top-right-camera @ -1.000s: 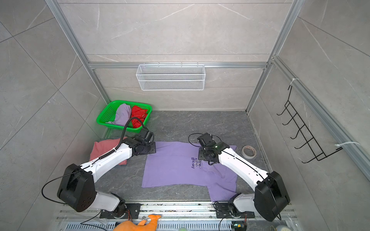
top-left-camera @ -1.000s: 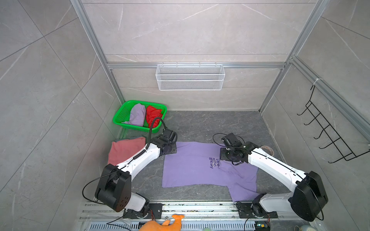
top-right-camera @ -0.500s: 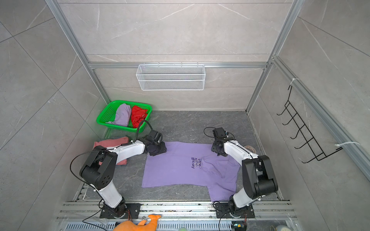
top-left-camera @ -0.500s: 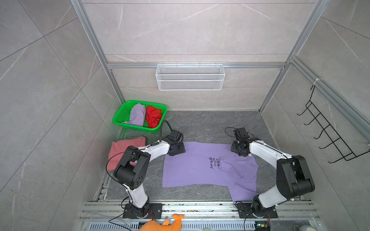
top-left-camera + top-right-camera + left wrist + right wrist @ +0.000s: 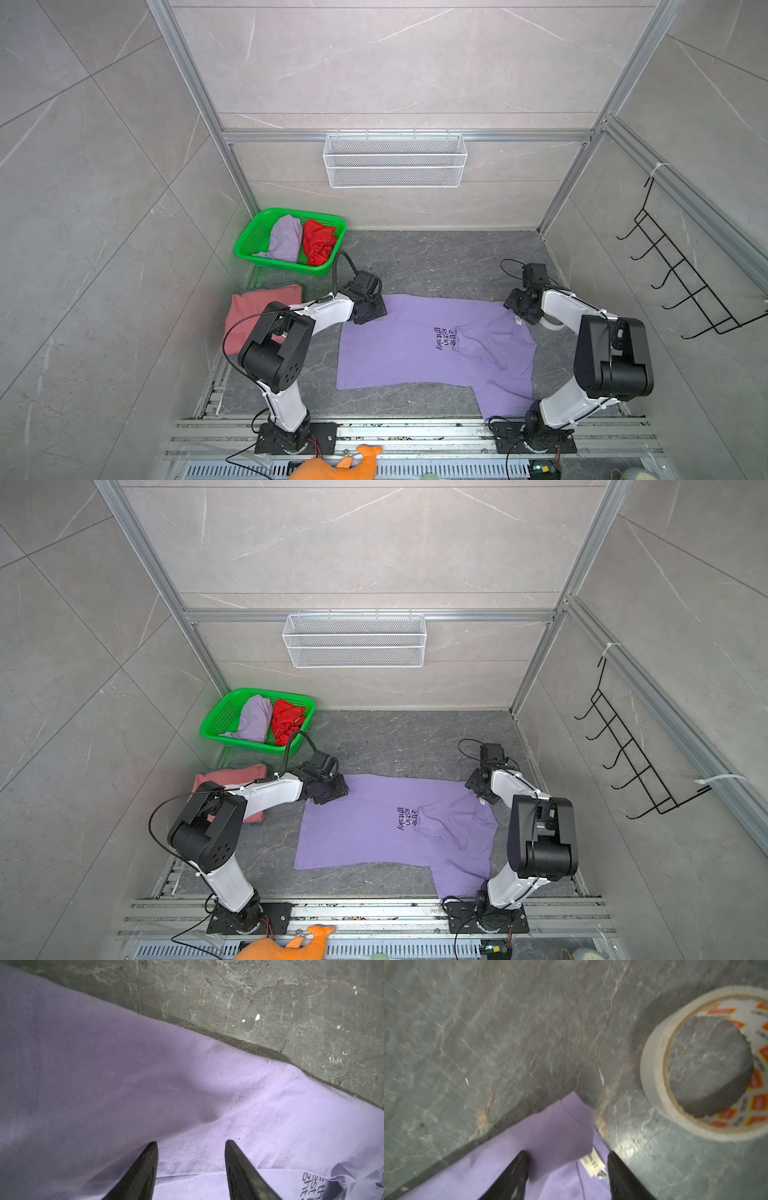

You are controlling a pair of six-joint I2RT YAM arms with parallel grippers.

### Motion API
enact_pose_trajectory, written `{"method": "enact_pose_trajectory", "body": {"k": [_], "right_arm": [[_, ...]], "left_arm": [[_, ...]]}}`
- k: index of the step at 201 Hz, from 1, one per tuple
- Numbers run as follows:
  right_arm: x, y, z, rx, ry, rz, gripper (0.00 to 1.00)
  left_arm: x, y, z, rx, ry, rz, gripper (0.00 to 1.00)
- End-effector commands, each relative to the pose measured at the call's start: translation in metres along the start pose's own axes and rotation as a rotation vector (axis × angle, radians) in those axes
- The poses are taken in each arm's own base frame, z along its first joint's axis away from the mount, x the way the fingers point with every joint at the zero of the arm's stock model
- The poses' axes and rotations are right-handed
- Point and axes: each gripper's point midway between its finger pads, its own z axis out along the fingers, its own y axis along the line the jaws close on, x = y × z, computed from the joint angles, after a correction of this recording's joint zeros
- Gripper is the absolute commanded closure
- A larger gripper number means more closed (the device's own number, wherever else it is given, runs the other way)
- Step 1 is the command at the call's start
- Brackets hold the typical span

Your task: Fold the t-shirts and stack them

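Lavender t-shirt (image 5: 399, 345) lay spread flat on the table (image 5: 436, 262) in the lower middle of both top views. Its dark print sat near the centre, one sleeve looked folded in over the chest, and the other stuck out toward the lower edge. A second before, the right tool (image 5: 521, 309) had stood over the middle of the shirt beside the print. It had since drawn out to the cloth's upper right corner, while the left tool (image 5: 368, 309) kept close to the upper left corner and the cloth lay unchanged. Smoothing was probably over, with both far corners lined up to be picked for the next fold. In the wrist views the left tool (image 5: 191, 1141) had its fingers apart over plain cloth with nothing nipped. The right tool (image 5: 568, 1152) also had its fingers apart, straddling the corner and its white label (image 5: 591, 1164) without closing on them, and a tape roll (image 5: 652, 1064) lay near. A dusty-pink tee (image 5: 253, 303) lay folded at the left. The green basket (image 5: 255, 237) at upper left held a second lavender tee (image 5: 286, 239) and a red tee (image 5: 316, 247), both unfolded. The white wire basket (image 5: 395, 166) on the back wall held nothing.
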Motion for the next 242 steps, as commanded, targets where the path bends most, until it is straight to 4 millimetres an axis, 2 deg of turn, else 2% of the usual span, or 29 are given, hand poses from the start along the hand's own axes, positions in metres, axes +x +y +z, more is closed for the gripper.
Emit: {"method": "enact_pose_trajectory", "body": {"k": [1,46,54,68,84,132,143,172,191,208,229,242], "right_arm": [[-0.007,0.013,0.007,-0.122,0.024,0.009,0.40],[-0.005,0.025,0.011,-0.207,0.043,0.004,0.51],[-0.006,0.029,0.008,-0.234,0.036,0.000,0.59],[-0.009,0.032,0.005,-0.248,0.023,-0.001,0.80],[-0.018,0.033,0.005,-0.239,0.001,-0.007,0.91],[-0.049,0.033,0.024,-0.140,-0.007,-0.058,0.96],[-0.054,0.033,0.030,-0.122,-0.002,-0.063,0.95],[-0.057,0.038,0.048,-0.105,0.062,-0.067,0.83],[-0.058,0.039,0.051,-0.099,0.079,-0.056,0.56],[-0.064,0.040,0.038,-0.107,0.042,-0.049,0.48],[-0.071,0.040,0.007,-0.126,-0.018,-0.041,0.45],[-0.069,0.041,-0.014,-0.148,-0.041,-0.033,0.44]], "left_arm": [[-0.001,-0.004,0.002,0.011,-0.002,-0.007,0.45],[-0.002,-0.003,0.005,-0.002,0.001,-0.009,0.45],[-0.002,-0.003,0.006,-0.005,0.003,-0.008,0.45],[-0.001,-0.002,0.007,-0.010,0.005,-0.008,0.45],[-0.002,0.000,0.009,-0.021,0.002,-0.010,0.45],[-0.011,0.005,0.000,-0.076,-0.026,0.014,0.45],[-0.010,0.004,-0.001,-0.071,-0.020,0.019,0.45],[-0.006,0.000,0.000,-0.037,-0.009,0.003,0.45],[-0.007,0.001,0.001,-0.044,-0.012,-0.006,0.45],[-0.008,0.002,0.000,-0.048,-0.021,-0.010,0.45],[-0.008,0.004,-0.002,-0.056,-0.025,-0.013,0.45],[-0.008,0.005,-0.002,-0.066,-0.024,-0.017,0.45]]}}
